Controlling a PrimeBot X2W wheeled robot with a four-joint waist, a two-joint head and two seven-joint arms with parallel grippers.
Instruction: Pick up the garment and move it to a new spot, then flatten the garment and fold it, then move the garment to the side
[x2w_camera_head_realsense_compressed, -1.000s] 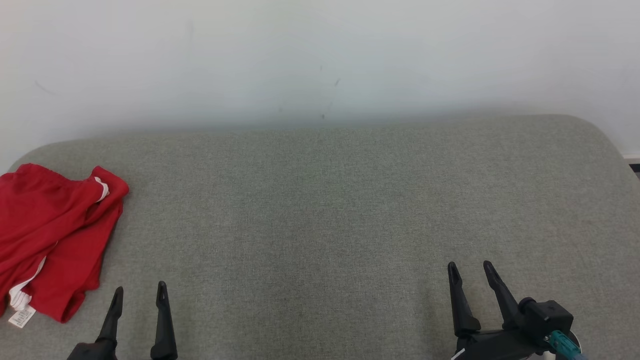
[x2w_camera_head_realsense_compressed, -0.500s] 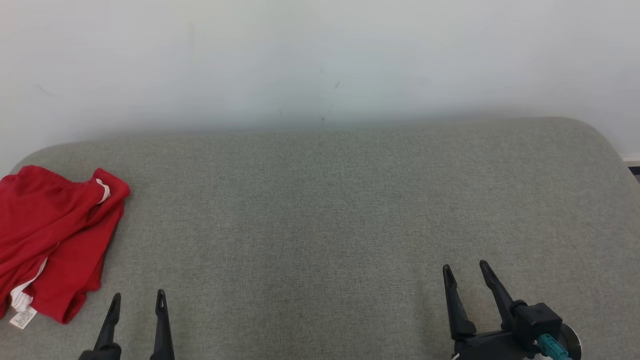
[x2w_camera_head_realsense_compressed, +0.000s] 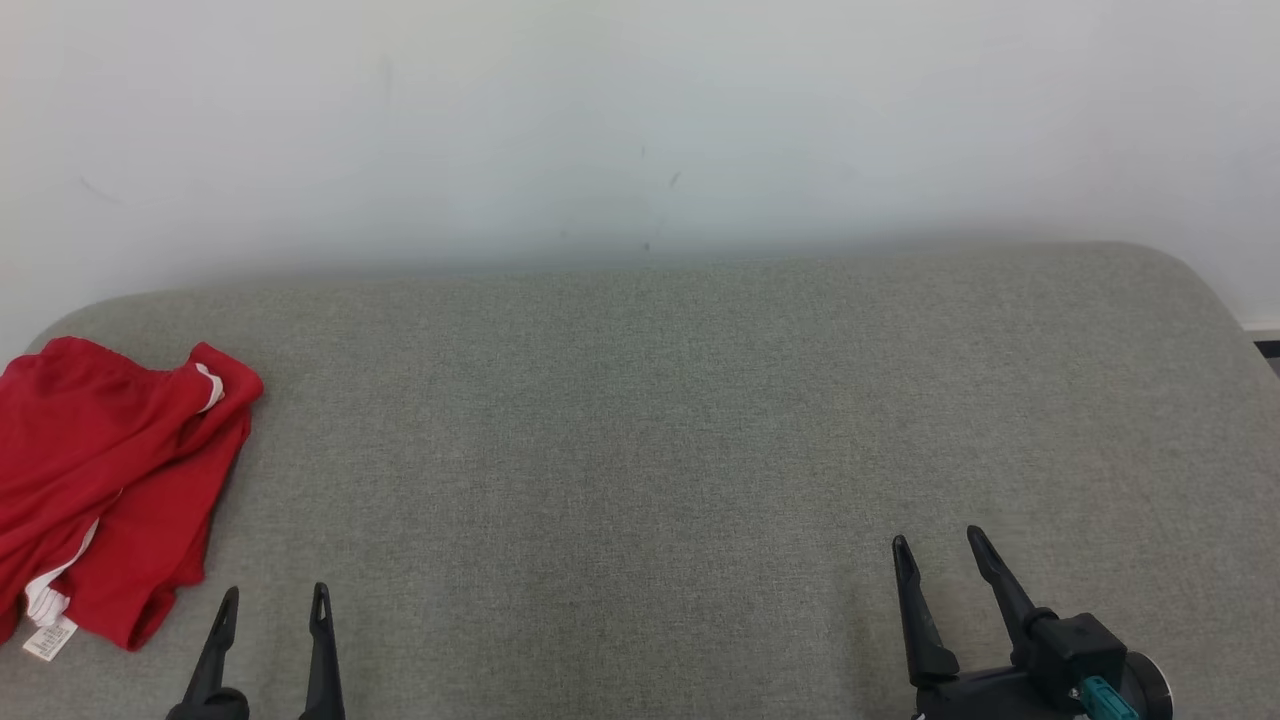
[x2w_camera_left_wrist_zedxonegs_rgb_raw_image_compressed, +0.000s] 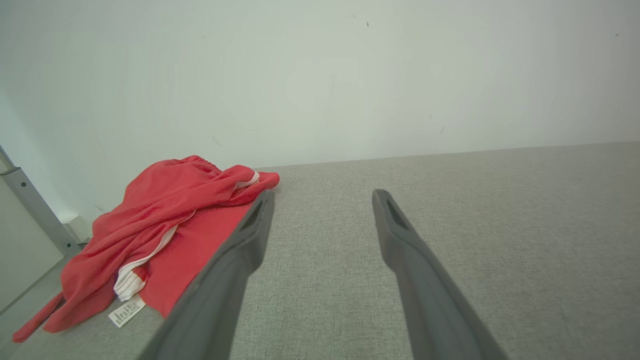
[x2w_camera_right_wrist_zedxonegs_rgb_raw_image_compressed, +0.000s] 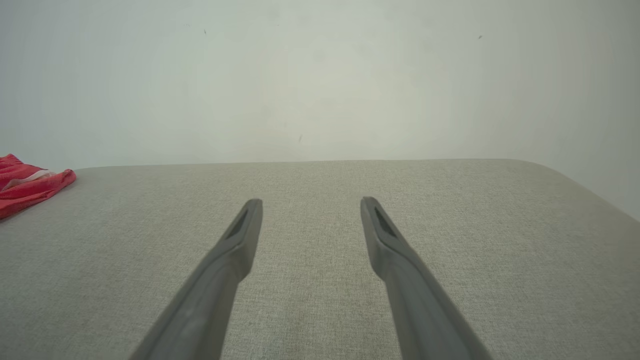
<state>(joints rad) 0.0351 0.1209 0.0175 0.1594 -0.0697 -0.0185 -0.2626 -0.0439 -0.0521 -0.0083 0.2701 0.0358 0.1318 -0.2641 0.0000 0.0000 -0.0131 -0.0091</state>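
Note:
The garment (x2w_camera_head_realsense_compressed: 105, 480) is a crumpled red piece with white trim and a white label, lying at the far left of the grey padded surface (x2w_camera_head_realsense_compressed: 650, 450). In the left wrist view the garment (x2w_camera_left_wrist_zedxonegs_rgb_raw_image_compressed: 165, 230) lies ahead and to the left of my fingers. My left gripper (x2w_camera_head_realsense_compressed: 274, 595) stands open at the lower left, just right of the garment and apart from it, with nothing between its fingers. At the lower right my right gripper (x2w_camera_head_realsense_compressed: 935, 545) is open and empty too, far from the cloth. The right wrist view catches a corner of the garment (x2w_camera_right_wrist_zedxonegs_rgb_raw_image_compressed: 30, 187) at its left edge.
A plain pale wall (x2w_camera_head_realsense_compressed: 640, 130) rises right behind the padded surface. The surface's right end curves down at a rounded corner (x2w_camera_head_realsense_compressed: 1200, 280). A grey metal post (x2w_camera_left_wrist_zedxonegs_rgb_raw_image_compressed: 30, 210) stands past the surface's left end in the left wrist view.
The whole head picture has slid down slightly, so the camera has moved. Both grippers sit a little lower in the view; the garment lies as before.

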